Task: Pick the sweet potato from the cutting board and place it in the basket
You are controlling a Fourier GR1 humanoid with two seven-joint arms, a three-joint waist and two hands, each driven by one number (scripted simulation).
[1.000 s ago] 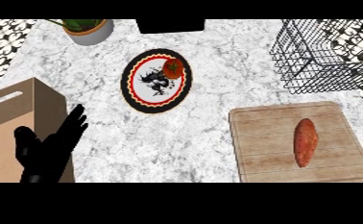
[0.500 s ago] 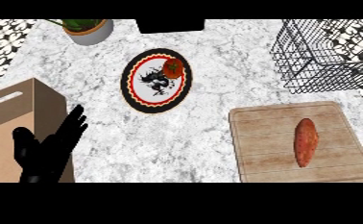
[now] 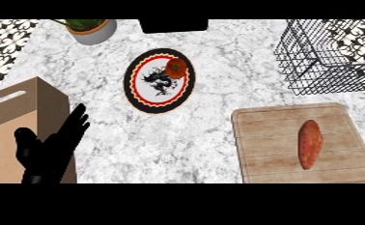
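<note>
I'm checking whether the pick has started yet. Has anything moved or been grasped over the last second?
Nothing visibly changed. The sweet potato lies on the cutting board as before, untouched, and the basket holds nothing that shows. The left hand rests open at the lower left in the same place; the right hand is not in view. The plate with the tomato stayed put.

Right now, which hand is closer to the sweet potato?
Only the left hand shows, open at the lower left, far across the counter from the sweet potato. The right is out of view.
</note>
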